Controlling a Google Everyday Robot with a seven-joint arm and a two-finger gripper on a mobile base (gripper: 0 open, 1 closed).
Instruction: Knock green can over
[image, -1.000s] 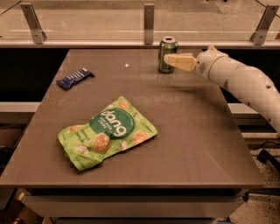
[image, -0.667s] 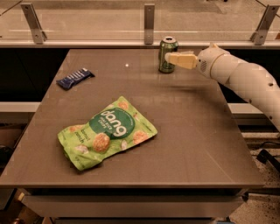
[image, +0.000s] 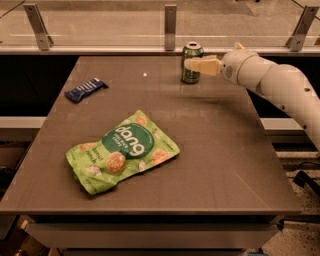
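The green can (image: 190, 76) stands upright near the far edge of the brown table (image: 225, 150), right of centre. It has a silver top rim. My gripper (image: 190, 63) reaches in from the right on a white arm (image: 270, 80). Its tan tip lies across the front of the can's upper half, at or touching the can's side. The middle of the can is hidden behind the gripper.
A flat light-green "dang" snack bag (image: 122, 150) lies at the table's front left. A dark blue wrapped bar (image: 86, 89) lies at the far left. A glass barrier with metal posts (image: 170, 25) runs behind the table's far edge.
My gripper has moved slightly left and up, further across the can. The can still stands upright in the same spot.
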